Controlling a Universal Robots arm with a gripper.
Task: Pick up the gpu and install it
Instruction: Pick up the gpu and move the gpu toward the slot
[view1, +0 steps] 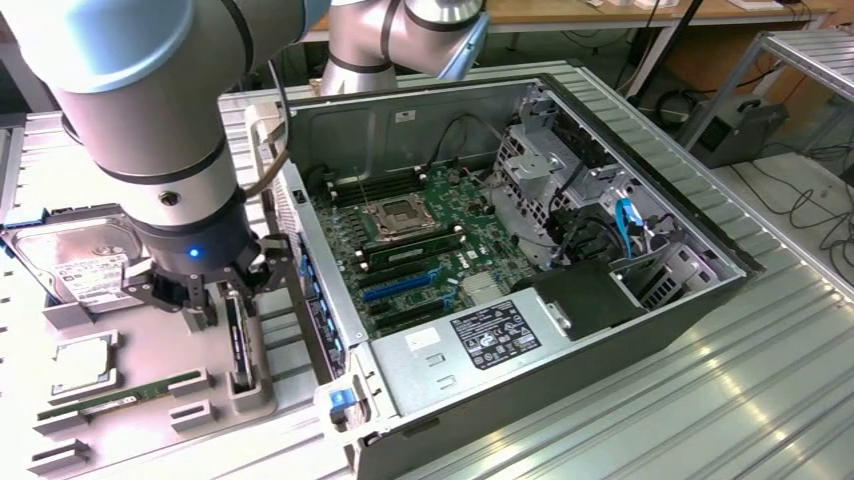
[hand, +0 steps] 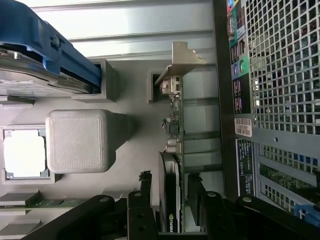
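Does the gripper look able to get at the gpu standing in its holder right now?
Probably yes: the gripper sits open astride the upright gpu, with nothing between it and the card.

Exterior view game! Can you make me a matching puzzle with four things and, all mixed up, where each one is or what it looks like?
Things:
1. gpu
2. hard drive
3. memory stick
4. computer case

Descriptions:
A. long and green, lying flat on the tray
B. open, with the motherboard showing
C. standing on edge in a grey holder, right under the claw
D. silver with a white label, near the exterior view's left edge

Pairs: 1-C, 2-D, 3-A, 4-B
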